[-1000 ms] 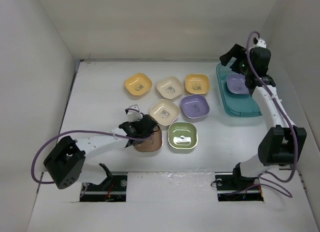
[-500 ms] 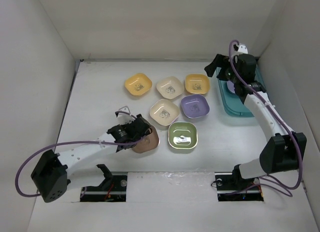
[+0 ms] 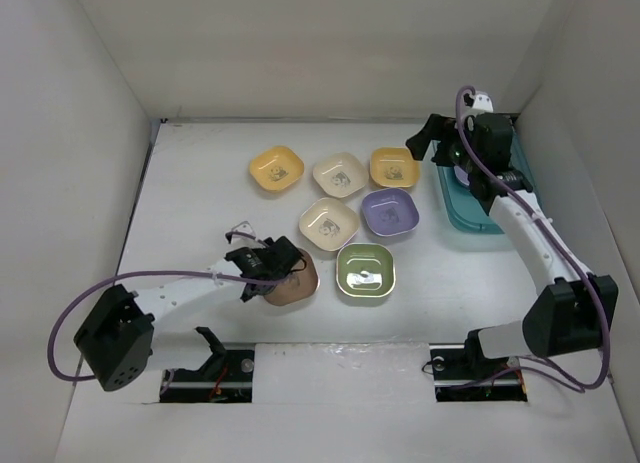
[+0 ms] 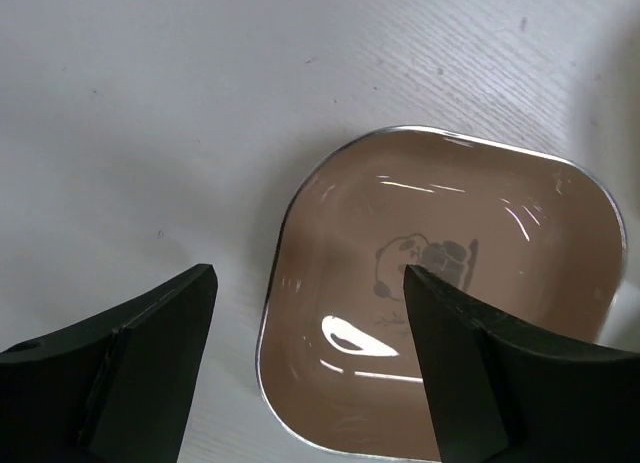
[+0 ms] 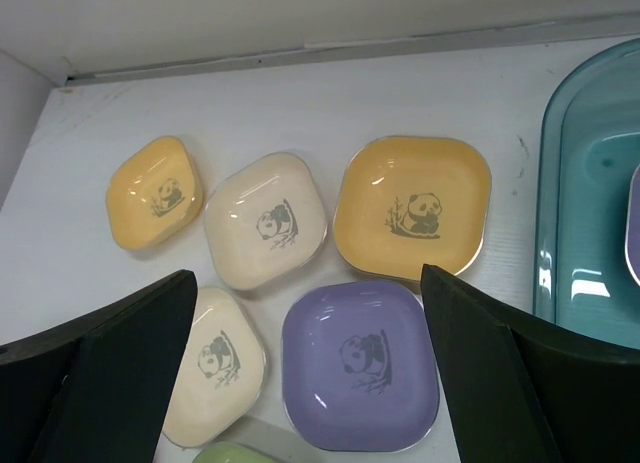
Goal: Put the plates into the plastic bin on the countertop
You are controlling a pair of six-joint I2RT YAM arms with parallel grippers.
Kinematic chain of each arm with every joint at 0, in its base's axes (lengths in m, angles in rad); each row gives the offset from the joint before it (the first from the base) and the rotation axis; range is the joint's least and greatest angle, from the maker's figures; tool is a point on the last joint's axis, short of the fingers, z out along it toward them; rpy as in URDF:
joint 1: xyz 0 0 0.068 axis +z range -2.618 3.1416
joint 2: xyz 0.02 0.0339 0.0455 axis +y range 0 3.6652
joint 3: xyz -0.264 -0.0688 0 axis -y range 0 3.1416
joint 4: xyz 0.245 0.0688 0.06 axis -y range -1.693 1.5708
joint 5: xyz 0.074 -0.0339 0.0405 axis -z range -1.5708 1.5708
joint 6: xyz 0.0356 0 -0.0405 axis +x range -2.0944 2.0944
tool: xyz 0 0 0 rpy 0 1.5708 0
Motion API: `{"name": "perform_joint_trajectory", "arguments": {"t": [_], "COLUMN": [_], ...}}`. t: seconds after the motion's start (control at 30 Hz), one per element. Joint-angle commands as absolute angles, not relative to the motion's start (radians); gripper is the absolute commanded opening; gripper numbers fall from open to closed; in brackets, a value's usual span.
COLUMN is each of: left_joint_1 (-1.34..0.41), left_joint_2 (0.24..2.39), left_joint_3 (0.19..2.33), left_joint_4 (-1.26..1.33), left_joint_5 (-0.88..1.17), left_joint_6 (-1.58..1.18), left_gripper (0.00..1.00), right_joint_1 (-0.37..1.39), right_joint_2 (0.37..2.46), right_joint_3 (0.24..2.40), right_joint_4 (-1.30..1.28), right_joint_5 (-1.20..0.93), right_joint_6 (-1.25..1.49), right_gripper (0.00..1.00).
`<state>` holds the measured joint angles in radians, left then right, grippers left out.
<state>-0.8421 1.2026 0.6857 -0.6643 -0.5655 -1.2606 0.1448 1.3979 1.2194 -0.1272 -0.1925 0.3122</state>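
Seven plates lie on the countertop [image 3: 190, 213]: yellow [image 3: 276, 169], cream [image 3: 340, 174], yellow [image 3: 394, 167], cream [image 3: 328, 223], purple [image 3: 389, 212], green [image 3: 366, 273] and brown [image 3: 300, 283]. My left gripper [image 3: 286, 267] is open and empty, low over the brown plate [image 4: 440, 293], its jaws straddling the plate's left rim [image 4: 310, 368]. My right gripper [image 3: 430, 143] is open and empty, held high left of the teal plastic bin [image 3: 480, 215]. Its view shows the purple plate [image 5: 360, 368] between the fingers and the bin [image 5: 590, 183] at the right. A purple plate's edge [image 5: 634, 228] shows inside the bin.
White walls close the countertop at the left, back and right. The right arm [image 3: 520, 223] crosses over the bin and hides most of its inside. The arm bases [image 3: 210, 368] sit at the near edge. The plates lie close together, some nearly touching.
My right gripper has swung left from above the bin to above the back right plates. My left gripper has stayed at the brown plate, shifting slightly toward me. The brown plate has shifted slightly left and turned; the other plates have not moved.
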Motion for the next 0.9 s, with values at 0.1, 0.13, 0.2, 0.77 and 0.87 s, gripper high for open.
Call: {"name": "perform_joint_trajectory", "arguments": {"t": [0.1,0.13,0.2,0.77,0.87], "left_joint_1": [-0.815,-0.815,-0.815,-0.861,-0.861], "left_joint_2": [1.229,1.229,1.198,1.054,1.054], "left_joint_3": [0.583,0.583,0.574,0.877,0.923], "left_joint_4": [-0.606,-0.623,-0.658,-0.845,-0.845], "left_joint_5": [-0.558,-0.558,-0.580,-0.782,-0.808], "left_joint_6": [-1.425,-1.449,-1.488,-1.322,-1.281], "left_gripper": [0.45,0.39,0.22,0.00,0.00], "right_joint_1": [0.149,0.140,0.140,0.632,0.695], "right_joint_2": [1.316,1.316,1.307,1.499,1.535], "right_joint_3": [1.210,1.210,1.201,1.258,1.249], "right_joint_4": [-0.087,-0.087,-0.087,-0.097,-0.078], "right_joint_5": [-0.216,-0.216,-0.235,-0.439,-0.448], "right_joint_6": [0.288,0.288,0.288,0.032,0.032], "right_gripper": [0.99,0.99,0.99,0.99,0.99]}}
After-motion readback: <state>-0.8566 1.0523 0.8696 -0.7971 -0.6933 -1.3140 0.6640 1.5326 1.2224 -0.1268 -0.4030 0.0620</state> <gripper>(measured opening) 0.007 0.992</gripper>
